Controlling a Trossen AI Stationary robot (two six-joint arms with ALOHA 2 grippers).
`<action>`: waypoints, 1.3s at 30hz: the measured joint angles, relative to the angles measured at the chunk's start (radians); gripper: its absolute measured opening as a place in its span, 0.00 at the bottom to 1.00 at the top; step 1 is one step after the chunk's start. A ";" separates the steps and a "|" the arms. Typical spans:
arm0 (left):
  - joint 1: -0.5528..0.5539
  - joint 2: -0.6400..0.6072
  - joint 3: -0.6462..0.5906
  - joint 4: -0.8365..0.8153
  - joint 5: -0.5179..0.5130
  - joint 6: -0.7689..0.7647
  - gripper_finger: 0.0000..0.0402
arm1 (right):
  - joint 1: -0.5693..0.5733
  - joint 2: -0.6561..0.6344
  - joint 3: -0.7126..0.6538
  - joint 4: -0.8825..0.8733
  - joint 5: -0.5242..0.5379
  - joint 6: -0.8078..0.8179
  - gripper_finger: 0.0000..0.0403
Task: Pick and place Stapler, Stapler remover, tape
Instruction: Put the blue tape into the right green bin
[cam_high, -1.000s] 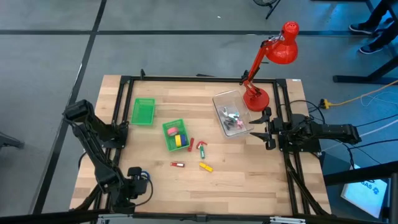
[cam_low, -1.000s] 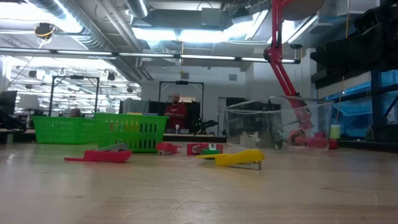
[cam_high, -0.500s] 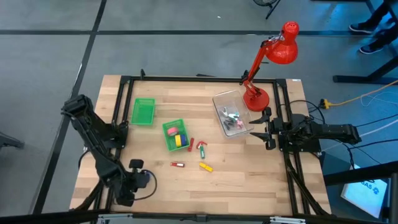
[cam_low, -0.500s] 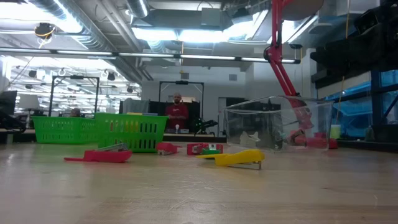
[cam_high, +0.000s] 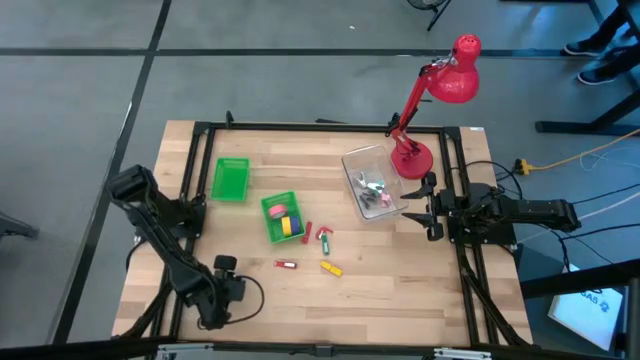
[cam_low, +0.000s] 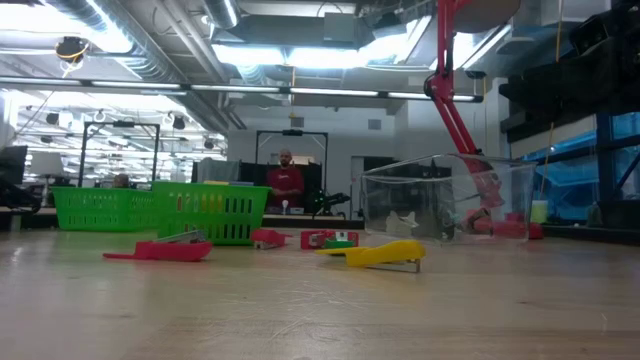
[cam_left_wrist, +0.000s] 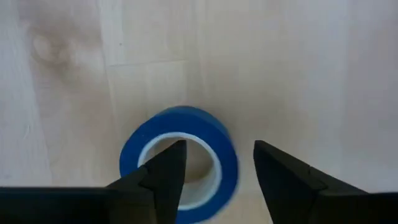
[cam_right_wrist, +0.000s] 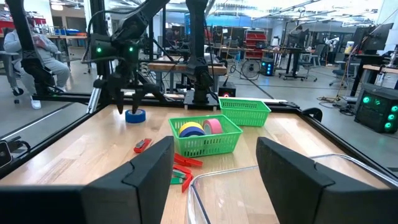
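Blue tape roll (cam_left_wrist: 180, 163) lies flat on the bare wooden tabletop (cam_high: 400, 290), and the left gripper (cam_left_wrist: 214, 167) hangs right over it with its fingers spread — one over the ring's hole, the other just outside its wall, nothing held. That straddle looks meant to pinch the wall. The nearer green basket (cam_high: 281, 216) already holds yellow and pink rolls (a blue one too). A red stapler (cam_high: 286, 265) and a yellow one (cam_high: 331, 268) lie loose nearby. The right gripper (cam_right_wrist: 214, 163) waits at the table's right edge, fingers wide
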 joint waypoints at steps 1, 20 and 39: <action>0.004 0.013 0.000 0.000 0.000 -0.005 0.47 | 0.000 0.000 0.000 0.000 0.000 0.000 0.58; 0.143 0.053 0.004 0.123 -0.012 -0.001 0.09 | 0.000 0.000 0.000 0.000 0.000 0.000 0.58; 0.423 -0.193 0.118 0.171 -0.154 0.234 0.09 | 0.000 0.000 0.000 -0.001 0.000 0.000 0.58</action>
